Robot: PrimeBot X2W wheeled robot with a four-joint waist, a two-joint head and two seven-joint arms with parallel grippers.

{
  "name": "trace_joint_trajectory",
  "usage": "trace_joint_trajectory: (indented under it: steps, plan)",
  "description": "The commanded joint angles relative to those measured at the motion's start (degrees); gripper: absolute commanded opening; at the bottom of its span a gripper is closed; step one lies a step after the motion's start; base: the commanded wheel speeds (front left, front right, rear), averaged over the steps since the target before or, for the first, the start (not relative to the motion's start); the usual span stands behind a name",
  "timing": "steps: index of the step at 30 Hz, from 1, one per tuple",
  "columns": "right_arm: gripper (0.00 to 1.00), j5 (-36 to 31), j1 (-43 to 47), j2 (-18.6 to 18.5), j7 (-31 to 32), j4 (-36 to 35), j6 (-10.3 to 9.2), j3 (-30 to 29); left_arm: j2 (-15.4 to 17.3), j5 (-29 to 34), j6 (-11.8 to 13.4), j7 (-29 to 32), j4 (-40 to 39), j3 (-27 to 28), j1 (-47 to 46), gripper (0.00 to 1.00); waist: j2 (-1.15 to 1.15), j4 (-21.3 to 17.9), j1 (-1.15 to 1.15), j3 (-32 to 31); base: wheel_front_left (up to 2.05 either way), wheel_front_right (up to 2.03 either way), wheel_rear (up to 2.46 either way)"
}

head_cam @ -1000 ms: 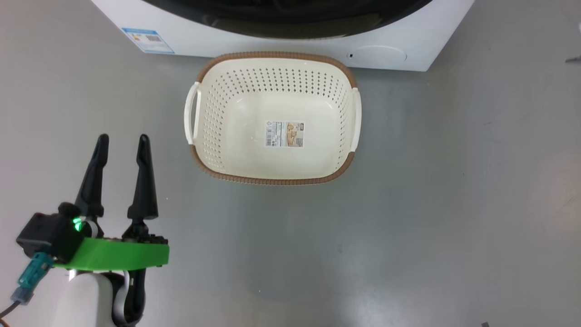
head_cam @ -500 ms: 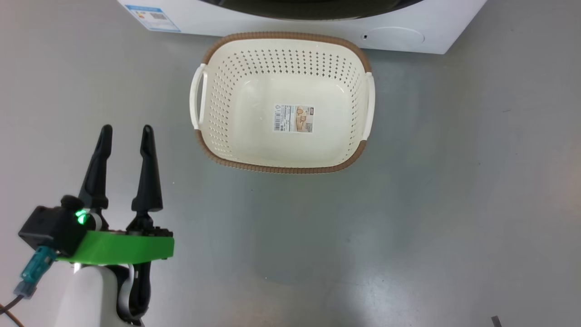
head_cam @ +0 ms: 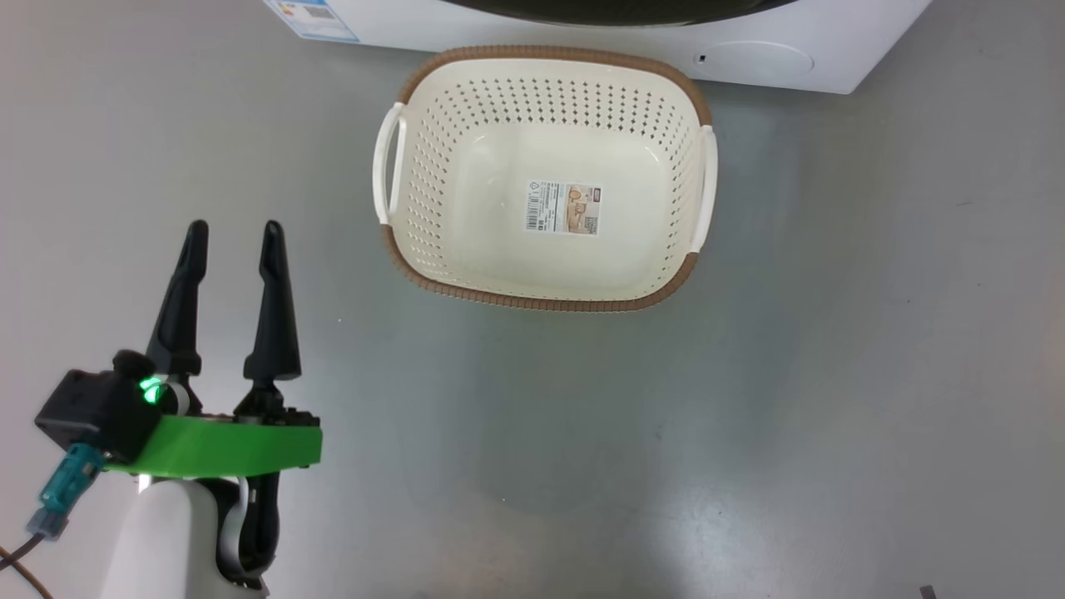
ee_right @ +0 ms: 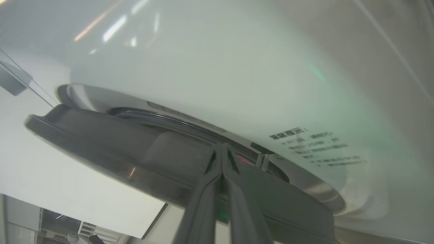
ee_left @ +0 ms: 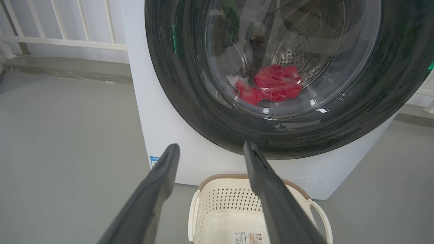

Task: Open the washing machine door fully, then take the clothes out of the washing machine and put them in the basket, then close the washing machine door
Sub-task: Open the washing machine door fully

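Grey polished floor [head_cam: 749, 416]; a white railing [ee_left: 67, 40] at the back. The washing machine [ee_left: 159, 118] is seen with its door [ee_left: 183, 95] slightly ajar. The clothes [ee_left: 274, 84], red, are seen behind it, low inside the machine. The basket [head_cam: 532, 301] is set on the floor just before the machine, with nothing in it.

Left gripper [head_cam: 234, 226]: fingers spread wide, nothing held, hovering left of the basket and well apart from it. Right gripper [ee_right: 222, 145]: fingers pressed together, tips laid at the gap between door rim and machine front. The latch is released.

Step judged: opening the door. The closed tips are best hooked behind the rim and drawn along the door's arc, not straight out. The swing should be carried to its full, with the basket below left untouched.

Against a second ago: the head view has been shifted, so the basket is shown further right and less of the machine is shown. That is camera motion. The left fingers' spread is unchanged.
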Motion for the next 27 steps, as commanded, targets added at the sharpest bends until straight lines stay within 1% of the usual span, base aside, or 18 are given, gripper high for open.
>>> trace_joint_trajectory:
  steps: [1, 17, 27]
  plan:
    - [0.0, -0.04, -0.74, 0.54, 0.46, -0.81, 0.09, 0.16, 1.25, -0.31, -0.17, -0.31, -1.08, 1.89, -0.4, 1.0, 0.0, 0.25, 0.0, 0.08, 0.0, 0.0, 0.0]
    - [0.0, -1.53, -2.81, 1.31, 2.02, 2.55, 0.09, 1.33, 1.17, -2.12, -0.17, -0.31, -1.22, 2.34, -0.17, 1.0, 0.0, 1.93, 0.0, 0.67, 0.0, 0.0, 0.0]
    - [0.0, -1.3, 0.3, 2.32, 4.33, 1.78, 0.09, 2.9, 1.16, -2.2, -0.17, -0.31, -0.39, 2.7, 0.56, 1.0, 0.0, 1.96, 0.0, -1.81, 0.0, 0.0, 0.0]
